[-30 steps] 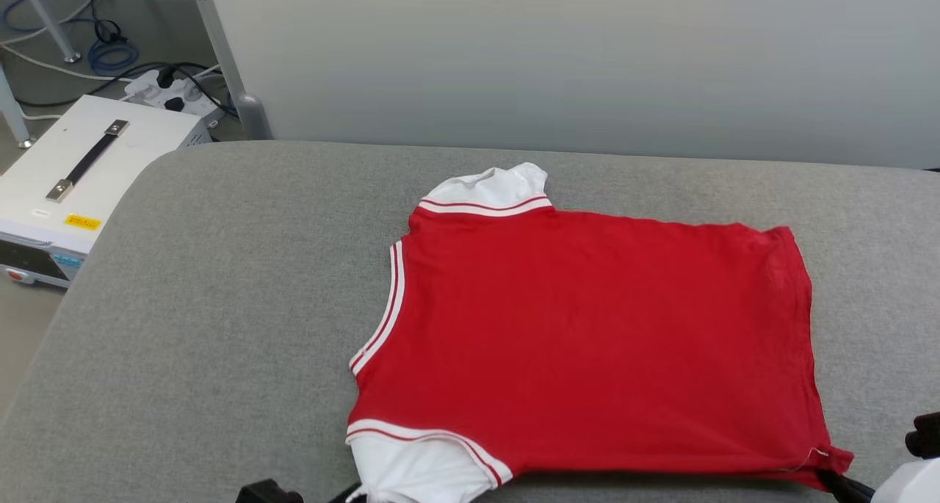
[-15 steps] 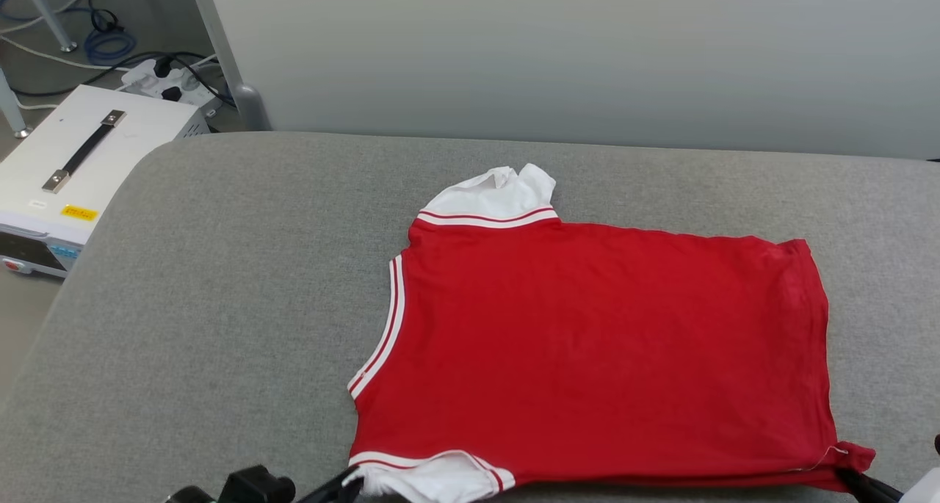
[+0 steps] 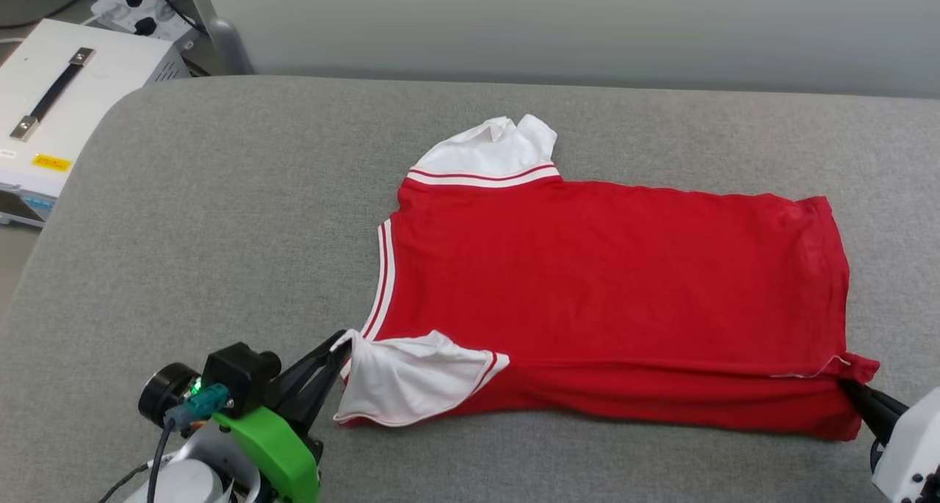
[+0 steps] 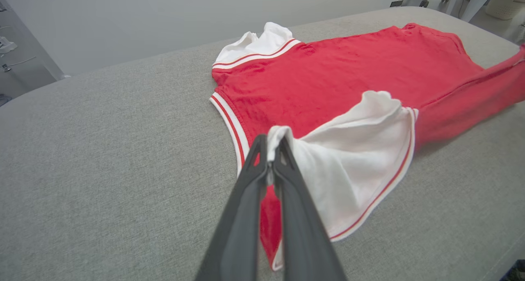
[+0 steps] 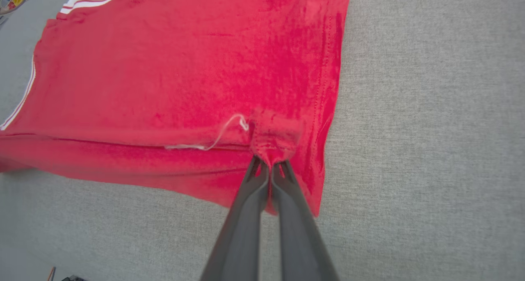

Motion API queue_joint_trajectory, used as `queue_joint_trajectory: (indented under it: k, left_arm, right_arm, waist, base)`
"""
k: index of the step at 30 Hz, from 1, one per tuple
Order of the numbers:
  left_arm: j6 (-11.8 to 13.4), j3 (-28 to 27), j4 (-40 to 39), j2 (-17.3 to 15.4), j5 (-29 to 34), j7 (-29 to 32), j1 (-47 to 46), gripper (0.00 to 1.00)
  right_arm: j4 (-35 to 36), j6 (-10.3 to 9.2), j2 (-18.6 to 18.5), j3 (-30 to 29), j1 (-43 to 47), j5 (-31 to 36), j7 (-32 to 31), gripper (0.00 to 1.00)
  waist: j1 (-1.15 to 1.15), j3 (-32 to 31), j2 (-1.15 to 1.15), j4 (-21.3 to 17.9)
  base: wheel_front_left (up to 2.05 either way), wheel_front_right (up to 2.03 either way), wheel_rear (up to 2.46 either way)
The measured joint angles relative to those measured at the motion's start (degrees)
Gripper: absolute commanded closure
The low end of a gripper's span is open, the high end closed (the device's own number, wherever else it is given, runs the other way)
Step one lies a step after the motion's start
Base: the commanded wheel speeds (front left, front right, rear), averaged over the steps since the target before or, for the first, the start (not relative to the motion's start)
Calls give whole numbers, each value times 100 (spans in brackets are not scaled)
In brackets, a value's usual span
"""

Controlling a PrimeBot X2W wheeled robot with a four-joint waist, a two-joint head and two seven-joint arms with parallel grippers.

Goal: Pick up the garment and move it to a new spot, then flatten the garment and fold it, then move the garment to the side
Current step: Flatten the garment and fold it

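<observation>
We see the garment [image 3: 609,297] lying on the grey padded surface [image 3: 220,216], right of centre in the head view. Plain red side is up, and we see no lettering. Neckline points to the robot's left, hem to its right. The far sleeve [image 3: 492,147] is white and bunched at the far edge of the red body, with striped trim where it joins. The near sleeve [image 3: 407,378] is white too, lifted and flipped toward the body, striped edge showing.

The left tool [image 3: 339,344] is at the lower left of the head view, clamped on the tip of the near sleeve. In the left wrist view, white fabric is pinched between its two dark fingers [image 4: 246,199]. The sleeve drapes off to their right, raised off the surface.

The right tool [image 3: 846,387] is at the lower right, closed on the near hem corner of the garment. In the right wrist view its fingers [image 5: 246,215] are pressed together with puckered red hem between the tips. A loose white thread [image 5: 219,137] curls just beside that pinch.

The near long edge of the garment is raised between the two tools, with shadow under it. The rest lies flat.

Off the surface at the far left: a white box [image 3: 110,77] with a black handle [image 3: 51,92] and a yellow label [image 3: 51,163]. A power strip [image 3: 136,7] sits behind it. A pale wall panel [image 3: 558,26] stands beyond the surface.
</observation>
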State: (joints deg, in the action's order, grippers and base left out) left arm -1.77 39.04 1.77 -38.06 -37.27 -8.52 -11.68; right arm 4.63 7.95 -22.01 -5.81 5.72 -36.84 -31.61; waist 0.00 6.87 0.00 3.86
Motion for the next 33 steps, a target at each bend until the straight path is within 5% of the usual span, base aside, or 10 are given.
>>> queue_joint_trajectory:
  k: [18, 19, 20, 21, 33]
  left_arm:
    - [-410, 302, 1789, 655, 141, -104, -1249, 100]
    - [-412, 326, 1887, 691, 144, -112, -1305, 97]
    - [-412, 354, 1992, 722, 170, -132, -1351, 55]
    - [-412, 374, 2097, 753, 219, -156, -1391, 0]
    - [-155, -66, 2665, 1106, -56, -538, -1349, 0]
  right_arm:
    - [-1010, 0, 120, 286, -1040, 639, 20, 100]
    - [-1051, 0, 142, 297, -1072, 653, 20, 85]
    - [-1081, 0, 159, 309, -1097, 669, 29, 45]
    - [-1110, 0, 180, 303, -1113, 698, 71, 0]
    - [-889, 0, 133, 390, -1160, 805, 702, 0]
  waist:
    - [0, 729, 0, -193]
    - [1, 740, 0, -199]
    - [1, 741, 0, -204]
    - [1, 736, 0, -207]
    - [0, 370, 0, -179]
  base:
    - [0, 0, 0]
    - [0, 0, 0]
    - [0, 0, 0]
    - [0, 0, 0]
    - [0, 0, 0]
